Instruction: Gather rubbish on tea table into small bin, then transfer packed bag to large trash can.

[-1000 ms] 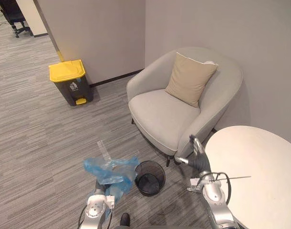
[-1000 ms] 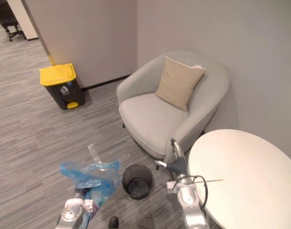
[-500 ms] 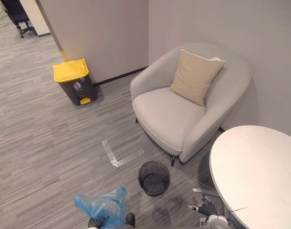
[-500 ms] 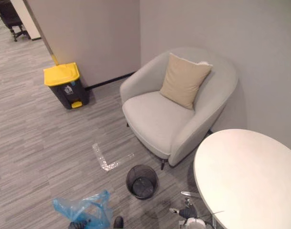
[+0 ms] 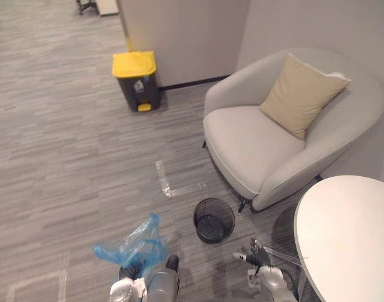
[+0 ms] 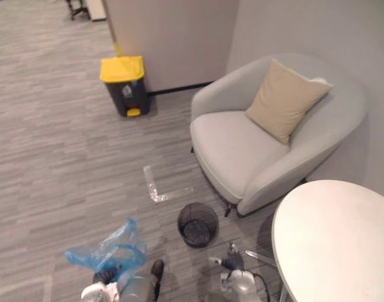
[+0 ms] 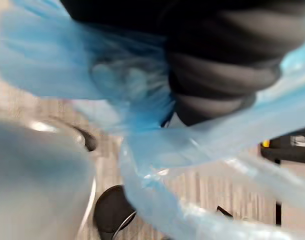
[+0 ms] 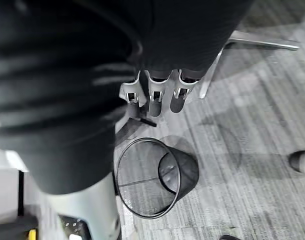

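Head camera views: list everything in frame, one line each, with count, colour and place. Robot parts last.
translucent blue plastic bag: 1, blue, bunched at the left hand, low on the robot's left
small black wire-mesh bin: 1, black, on the floor in front of the armchair, no bag in it
large dark grey trash can with yellow lid: 1, grey and yellow, against the far wall
rounded grey fabric armchair: 1, light grey, in the corner
square beige cushion: 1, beige, leaning on the armchair back
round white table: 1, white, on the robot's right
L-shaped tape mark: 1, pale, on the carpet beyond the bin
left hand: 1, wrapped in the bag
right hand: 1, open, holding nothing, to the right of the bin
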